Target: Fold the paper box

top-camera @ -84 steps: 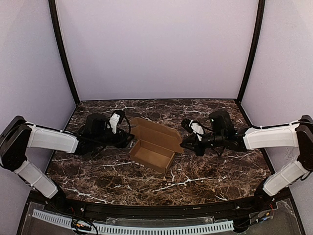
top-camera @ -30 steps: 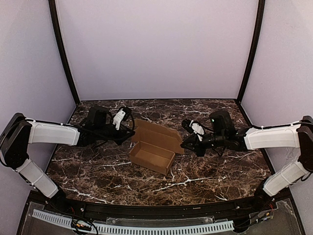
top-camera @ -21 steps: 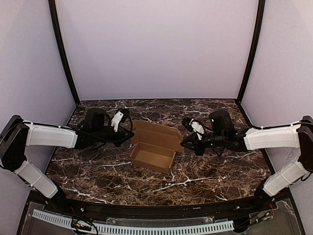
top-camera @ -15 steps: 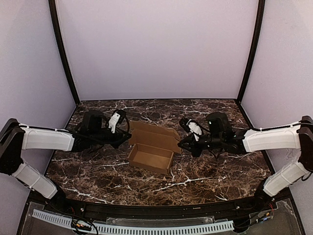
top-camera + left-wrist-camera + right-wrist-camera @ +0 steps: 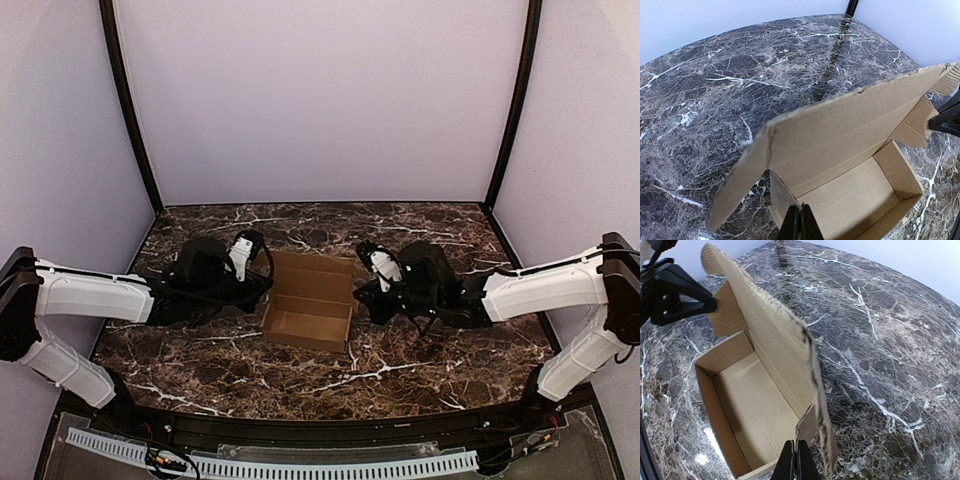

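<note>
The paper box (image 5: 308, 322) is a brown cardboard tray lying open in the middle of the table, its lid (image 5: 318, 272) raised along the far side. My left gripper (image 5: 263, 291) is shut, its tips at the small side flap on the lid's left end. My right gripper (image 5: 358, 296) is shut too, its tips at the box's right end beside the lid's small side flap (image 5: 809, 429). In the left wrist view the lid (image 5: 840, 127) leans over the tray floor (image 5: 860, 192). The right wrist view shows the tray floor (image 5: 757, 407) bare.
The table (image 5: 400, 370) is dark marble with white veins. Lilac walls close it in on three sides, with black posts (image 5: 128, 110) at the back corners. A black rail (image 5: 320, 425) runs along the near edge.
Both grippers have moved inward to the box's two ends. The box has turned squarer to the table edge and its lid is still raised.
</note>
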Robot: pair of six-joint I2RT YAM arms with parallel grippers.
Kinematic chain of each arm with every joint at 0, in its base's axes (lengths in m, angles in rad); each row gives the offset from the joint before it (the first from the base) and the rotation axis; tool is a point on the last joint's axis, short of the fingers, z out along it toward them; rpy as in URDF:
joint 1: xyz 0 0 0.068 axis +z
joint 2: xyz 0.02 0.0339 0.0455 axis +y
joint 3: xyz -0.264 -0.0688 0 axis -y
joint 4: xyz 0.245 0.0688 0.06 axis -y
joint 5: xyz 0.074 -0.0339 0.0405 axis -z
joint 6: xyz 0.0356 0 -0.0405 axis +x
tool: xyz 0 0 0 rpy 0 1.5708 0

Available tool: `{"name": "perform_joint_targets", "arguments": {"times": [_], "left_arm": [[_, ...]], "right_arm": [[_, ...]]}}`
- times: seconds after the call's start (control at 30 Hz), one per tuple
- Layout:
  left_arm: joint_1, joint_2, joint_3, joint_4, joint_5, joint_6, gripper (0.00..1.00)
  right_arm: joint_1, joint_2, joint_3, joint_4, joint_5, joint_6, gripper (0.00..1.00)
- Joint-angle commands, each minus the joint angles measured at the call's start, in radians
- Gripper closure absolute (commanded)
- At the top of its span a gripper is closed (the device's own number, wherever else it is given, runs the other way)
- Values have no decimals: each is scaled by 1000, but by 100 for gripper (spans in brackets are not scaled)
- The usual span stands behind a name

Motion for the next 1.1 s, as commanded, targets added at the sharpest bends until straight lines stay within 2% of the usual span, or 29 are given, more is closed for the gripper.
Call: {"name": "perform_joint_targets", "arguments": {"times": [0.0,0.17,0.4,0.77,1.07], "left_arm": [[-47,-21,-4,-50,-52,-54,100],[-62,-35,-21,-49,-66,-91,100],[-88,-14,-23,-48,-78,-129,100],[-115,37,5,-58,-65,-200,100],[-125,37,-28,-65,-70,-223,100]], "right_arm": [[38,31,64,46,140,85,100],[74,69,105,21,248,125,100],[114,125,132,7,319,126,100],[133,123,72,11,364,156,100],[144,112,32,21,389,174,100]]}}
